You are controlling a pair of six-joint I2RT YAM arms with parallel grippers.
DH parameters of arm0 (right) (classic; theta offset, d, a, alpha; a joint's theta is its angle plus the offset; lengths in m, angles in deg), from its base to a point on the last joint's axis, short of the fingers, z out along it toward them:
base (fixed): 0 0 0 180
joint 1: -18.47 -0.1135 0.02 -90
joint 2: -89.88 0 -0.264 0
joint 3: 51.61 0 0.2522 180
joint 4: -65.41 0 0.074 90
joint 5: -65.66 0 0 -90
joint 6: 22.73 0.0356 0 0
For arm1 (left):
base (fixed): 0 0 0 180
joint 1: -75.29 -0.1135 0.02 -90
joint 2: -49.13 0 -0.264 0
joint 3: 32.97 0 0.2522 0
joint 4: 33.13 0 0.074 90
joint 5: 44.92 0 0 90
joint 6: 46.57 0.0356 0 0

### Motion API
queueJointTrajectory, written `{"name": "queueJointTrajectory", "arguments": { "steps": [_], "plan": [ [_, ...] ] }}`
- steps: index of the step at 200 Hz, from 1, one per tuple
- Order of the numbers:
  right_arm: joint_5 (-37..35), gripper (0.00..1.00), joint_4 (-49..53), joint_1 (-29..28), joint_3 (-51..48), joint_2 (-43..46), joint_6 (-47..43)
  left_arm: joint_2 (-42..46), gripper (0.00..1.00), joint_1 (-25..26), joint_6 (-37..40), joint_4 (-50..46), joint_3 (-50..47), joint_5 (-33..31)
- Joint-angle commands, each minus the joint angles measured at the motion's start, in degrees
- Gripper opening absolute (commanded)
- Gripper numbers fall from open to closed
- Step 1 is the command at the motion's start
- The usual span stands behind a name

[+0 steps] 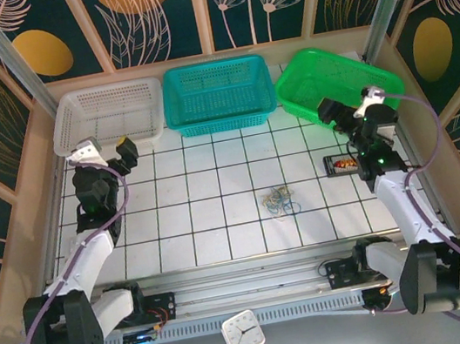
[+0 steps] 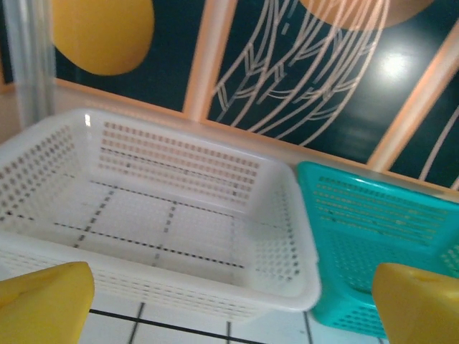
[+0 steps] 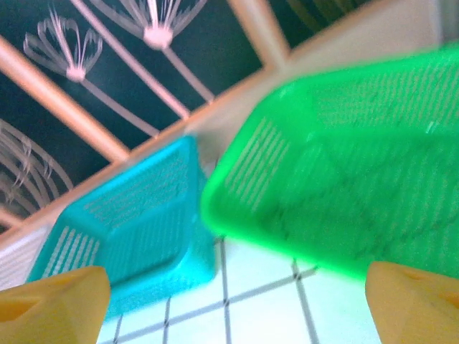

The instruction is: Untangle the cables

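The cables [image 1: 279, 202] lie as a small blue, tan and whitish tangle on the white gridded table, right of centre. My left gripper [image 1: 109, 153] is raised at the back left, far from them, just in front of the white basket [image 1: 105, 113]. Its yellow fingers [image 2: 43, 304] stand wide apart with nothing between them, so the left gripper [image 2: 229, 315] is open. My right gripper [image 1: 349, 111] hovers at the back right by the green basket [image 1: 334, 84]. It faces the green basket [image 3: 344, 193], and the right gripper [image 3: 233, 308] is open and empty.
A teal basket [image 1: 219, 94] stands between the white and green ones along the back edge. A small dark flat object [image 1: 341, 164] lies on the table by the right arm. A small white clock [image 1: 242, 332] sits on the front rail. Patterned walls enclose the table.
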Motion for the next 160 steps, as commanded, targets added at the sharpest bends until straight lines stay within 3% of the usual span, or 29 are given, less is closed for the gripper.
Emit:
{"name": "queueJointTrajectory", "arguments": {
  "steps": [1, 50, 97, 128, 160],
  "plan": [
    [3.86, 0.89, 10.67, -4.84, 1.45, 0.91, 2.78, 0.76, 0.99, 1.47, -3.90, -9.95, 4.31, 5.18],
    [-6.28, 0.87, 18.69, -24.30, -4.87, 4.88, 9.91, 2.07, 0.99, 8.45, -9.76, -14.73, 4.77, 7.83],
    [-16.83, 0.94, 23.99, -40.66, -11.36, 9.95, 23.56, -2.51, 0.99, 19.84, -11.64, -15.42, 6.99, 5.47],
    [-22.76, 0.96, 24.78, -47.98, -13.78, 7.82, 30.86, -6.36, 0.99, 24.09, -11.85, -14.16, 8.83, 4.48],
    [-24.23, 0.97, 21.58, -50.78, -14.00, 1.89, 33.66, -7.94, 0.99, 24.79, -12.33, -13.80, 9.69, 4.01]
  ]
}}
